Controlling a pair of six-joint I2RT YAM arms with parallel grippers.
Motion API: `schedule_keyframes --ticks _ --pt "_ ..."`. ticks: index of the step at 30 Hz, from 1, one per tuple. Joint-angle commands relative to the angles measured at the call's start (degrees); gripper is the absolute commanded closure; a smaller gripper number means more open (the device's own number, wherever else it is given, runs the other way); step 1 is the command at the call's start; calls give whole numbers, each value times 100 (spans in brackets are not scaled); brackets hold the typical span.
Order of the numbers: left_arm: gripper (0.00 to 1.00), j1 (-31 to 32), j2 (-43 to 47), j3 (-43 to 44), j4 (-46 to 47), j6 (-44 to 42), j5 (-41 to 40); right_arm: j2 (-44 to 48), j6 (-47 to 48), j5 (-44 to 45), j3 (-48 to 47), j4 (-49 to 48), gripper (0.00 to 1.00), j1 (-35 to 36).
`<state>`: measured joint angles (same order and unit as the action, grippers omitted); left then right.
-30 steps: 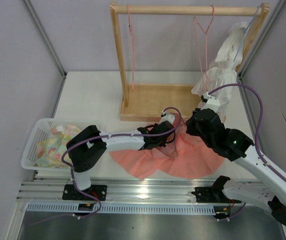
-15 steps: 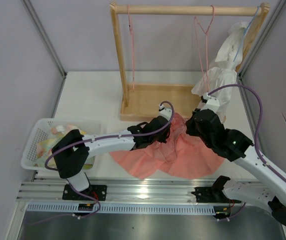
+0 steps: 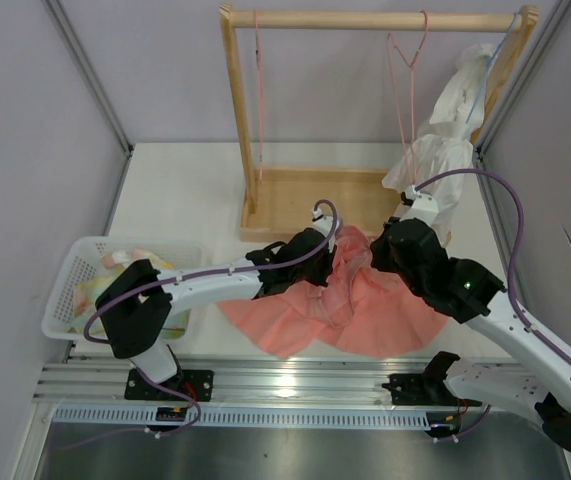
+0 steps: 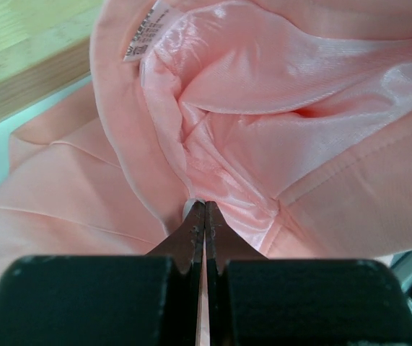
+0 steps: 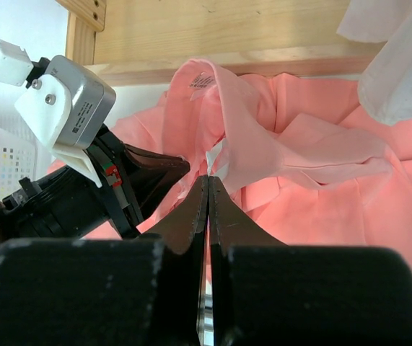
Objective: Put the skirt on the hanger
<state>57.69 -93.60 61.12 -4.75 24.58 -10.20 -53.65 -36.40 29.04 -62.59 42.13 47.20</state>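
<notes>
Skirt (image 3: 375,315) lies spread on the bench (image 3: 180,190), just in front of the wooden rack (image 3: 365,19); its middle is bunched up between the two arms. Left gripper (image 4: 204,209): jaws together, pinching a gathered fold of the shiny inner fabric. Right gripper (image 5: 207,180): jaws together, nipping the waistband edge, close beside the left one. Hanger (image 3: 423,30) hangs on the rack's top rail, well apart from the skirt. White garment (image 3: 445,140) is draped at the rack's right end.
</notes>
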Motion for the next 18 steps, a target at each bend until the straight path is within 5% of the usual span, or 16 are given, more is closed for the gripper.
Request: schedule_keyframes --ticks 1,18 --pt "100 -21 -52 154 89 -5 413 100 -60 49 54 -135 100 35" --pt "100 -12 -528 137 396 -24 1906 39 -51 76 89 -91 100 35"
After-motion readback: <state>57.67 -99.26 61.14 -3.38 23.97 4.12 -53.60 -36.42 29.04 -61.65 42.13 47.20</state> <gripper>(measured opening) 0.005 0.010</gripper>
